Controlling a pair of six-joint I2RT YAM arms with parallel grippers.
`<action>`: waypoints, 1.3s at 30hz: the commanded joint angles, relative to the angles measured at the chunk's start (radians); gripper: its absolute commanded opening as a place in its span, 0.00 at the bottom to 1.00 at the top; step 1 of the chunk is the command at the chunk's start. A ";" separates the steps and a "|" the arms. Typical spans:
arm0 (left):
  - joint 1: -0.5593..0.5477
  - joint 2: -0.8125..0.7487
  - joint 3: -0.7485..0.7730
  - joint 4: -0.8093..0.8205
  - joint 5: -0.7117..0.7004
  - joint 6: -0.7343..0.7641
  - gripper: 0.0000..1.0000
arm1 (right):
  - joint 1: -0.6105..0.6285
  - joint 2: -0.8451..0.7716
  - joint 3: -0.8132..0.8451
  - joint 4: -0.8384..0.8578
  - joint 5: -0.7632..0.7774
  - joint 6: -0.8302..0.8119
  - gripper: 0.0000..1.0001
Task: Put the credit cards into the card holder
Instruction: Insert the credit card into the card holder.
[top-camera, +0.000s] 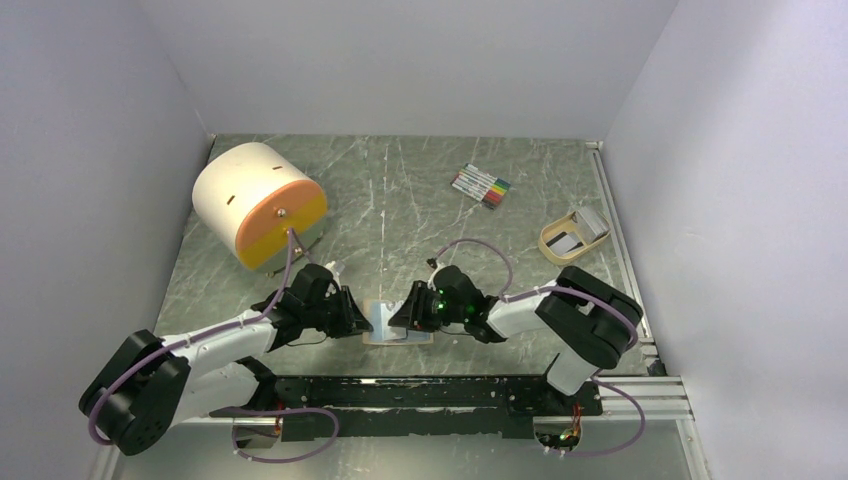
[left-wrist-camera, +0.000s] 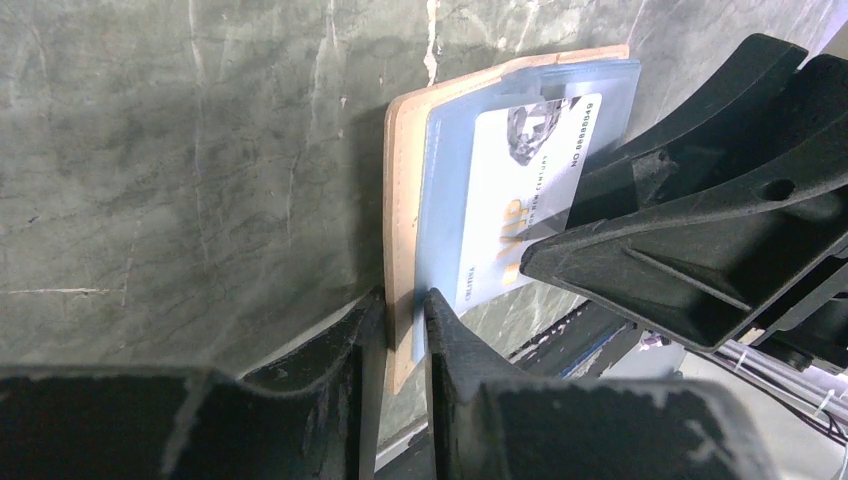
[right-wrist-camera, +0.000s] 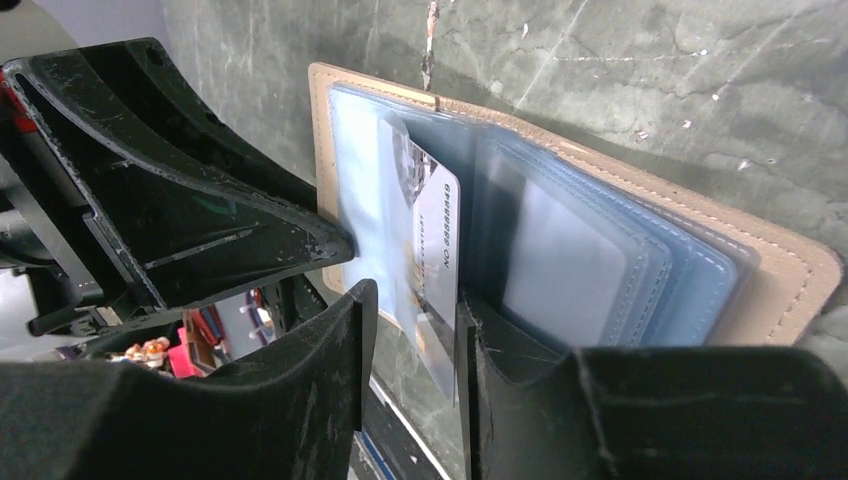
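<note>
You are working at the near edge of the bench (top-camera: 400, 200), and the job is looking barely begun. The tray (top-camera: 552, 243), well off to your right, is holding the other cards (top-camera: 592, 222), all waiting to go across. The holder (right-wrist-camera: 640, 270) is lying open between the arms, its clear sleeves showing empty apart from one. A single card (left-wrist-camera: 520, 200) is sitting part-way inside that sleeve. Your left pincer (left-wrist-camera: 405, 320) is clenching the holder's edge; your right pincer (right-wrist-camera: 412, 330) is standing released around the card
</note>
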 joint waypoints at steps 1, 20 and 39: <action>-0.007 -0.021 0.014 0.013 0.020 -0.005 0.25 | 0.005 -0.037 0.025 -0.201 0.095 -0.063 0.38; -0.007 0.012 -0.024 0.109 0.071 -0.014 0.22 | 0.008 -0.127 0.117 -0.473 0.180 -0.190 0.38; -0.008 0.158 -0.041 0.378 0.114 -0.053 0.44 | 0.006 -0.112 0.122 -0.440 0.160 -0.199 0.38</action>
